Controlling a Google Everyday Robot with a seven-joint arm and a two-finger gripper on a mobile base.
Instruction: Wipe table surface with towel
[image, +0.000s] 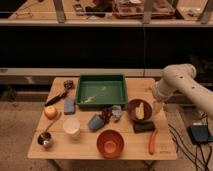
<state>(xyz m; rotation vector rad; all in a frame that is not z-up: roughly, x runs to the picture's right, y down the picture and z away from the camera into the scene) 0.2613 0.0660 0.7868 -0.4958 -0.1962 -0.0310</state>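
The table surface (85, 150) is a light tan wooden top crowded with objects. Near its middle lies the towel (116, 112), a small pale blue-grey cloth, just below the green tray (101, 90) and beside a blue cup (95, 121). My white arm comes in from the right and bends down over the table's right side. Its gripper (151, 102) hangs open at the right rim of a dark bowl (135, 106), holding nothing. The towel lies a short way to its left.
A pale yellow item lies in the dark bowl. Also on the table are a black sponge (143, 126), a carrot (152, 142), an orange bowl (110, 143), a white cup (71, 126), a metal cup (45, 140), an orange fruit (50, 112), a blue block (69, 105) and a black tool (57, 96).
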